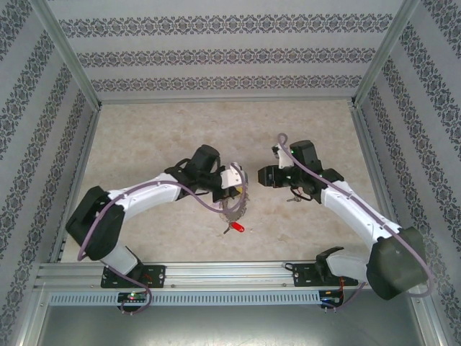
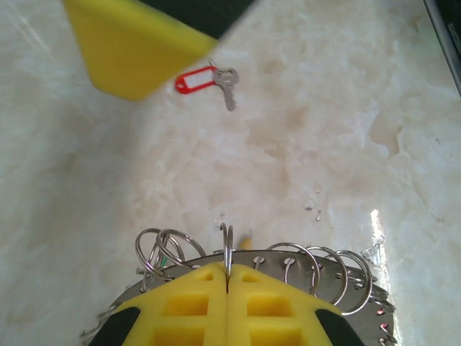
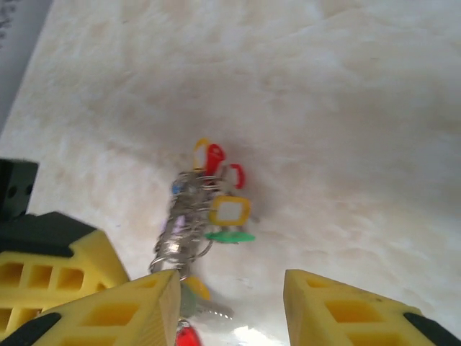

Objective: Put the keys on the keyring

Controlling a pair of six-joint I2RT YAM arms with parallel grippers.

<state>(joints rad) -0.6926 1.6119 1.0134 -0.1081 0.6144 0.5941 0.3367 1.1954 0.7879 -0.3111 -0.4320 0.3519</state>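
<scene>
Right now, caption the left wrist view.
Left hand pinches large grey metal keyring; red-tagged silver key lies on pale marbled table.

Pale marbled tabletop (image 1: pixel 144 137) — patterned walls (image 1: pixel 216 50) w/ alu frame (image 1: pixel 216 272).

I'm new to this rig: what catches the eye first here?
A large grey metal keyring fringed with wire rings and coloured tags is pinched mid-table in the shut left gripper. The right gripper faces it, jaws open. A silver key with a red plastic tag lies loose on the pale marbled table.

Top cam: high, near side of large grey metal keyring (image 1: pixel 234 205), facing down; wrist cams close beside it; all share it.
</scene>
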